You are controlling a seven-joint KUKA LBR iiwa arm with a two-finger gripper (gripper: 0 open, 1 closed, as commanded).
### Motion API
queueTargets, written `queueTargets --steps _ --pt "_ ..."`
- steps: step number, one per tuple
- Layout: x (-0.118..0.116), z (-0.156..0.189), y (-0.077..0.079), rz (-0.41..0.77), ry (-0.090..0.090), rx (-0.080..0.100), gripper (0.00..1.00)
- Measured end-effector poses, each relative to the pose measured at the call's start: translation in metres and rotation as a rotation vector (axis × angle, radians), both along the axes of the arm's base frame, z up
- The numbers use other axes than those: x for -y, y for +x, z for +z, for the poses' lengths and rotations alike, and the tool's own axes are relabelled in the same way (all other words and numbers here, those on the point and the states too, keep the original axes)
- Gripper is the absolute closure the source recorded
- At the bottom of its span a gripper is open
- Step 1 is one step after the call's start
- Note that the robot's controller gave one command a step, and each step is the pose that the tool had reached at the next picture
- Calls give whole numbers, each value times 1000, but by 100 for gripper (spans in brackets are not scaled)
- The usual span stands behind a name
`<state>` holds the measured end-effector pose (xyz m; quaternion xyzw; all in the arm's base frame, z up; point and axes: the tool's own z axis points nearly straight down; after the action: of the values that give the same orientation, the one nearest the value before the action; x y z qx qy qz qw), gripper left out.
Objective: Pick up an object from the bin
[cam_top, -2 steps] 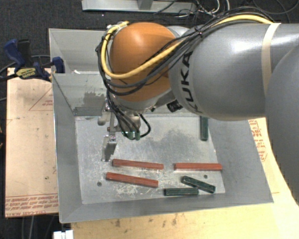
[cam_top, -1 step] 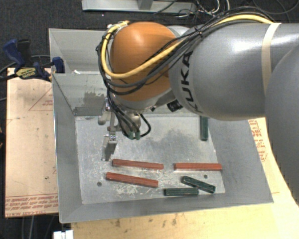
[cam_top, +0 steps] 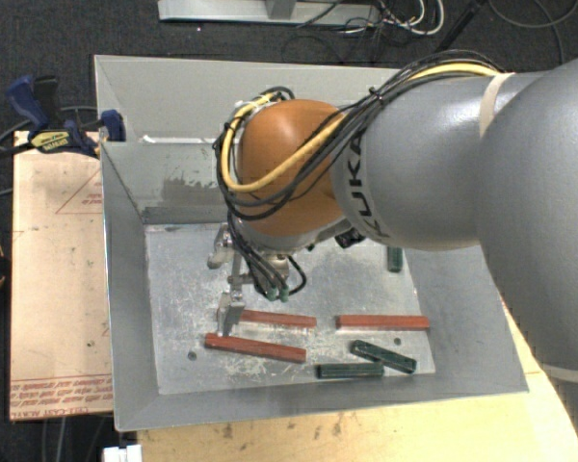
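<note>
Grey bin [cam_top: 125, 258], scuffed floor: my jaws are down by the left ends of the upper red stick [cam_top: 277, 320] and lower red stick [cam_top: 260, 348]. Jaw gap: cannot tell from here.

The silver-grey arm [cam_top: 462, 162] bore black KUKA lettering; yellow and black cables [cam_top: 260, 185] looped over its orange dome [cam_top: 279, 138], above a metal pincer [cam_top: 234, 306].

"KUKA" lettering, on grey arm [cam_top: 443, 162]

Dark carpeted floor [cam_top: 39, 17], loose cables [cam_top: 411, 12], a grey stand foot [cam_top: 222, 9].
</note>
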<state>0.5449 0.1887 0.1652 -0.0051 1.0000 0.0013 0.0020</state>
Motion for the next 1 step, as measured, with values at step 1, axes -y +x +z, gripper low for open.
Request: queueTargets --steps 1 --pt "30 -11 -5 70 -3 -9 0"
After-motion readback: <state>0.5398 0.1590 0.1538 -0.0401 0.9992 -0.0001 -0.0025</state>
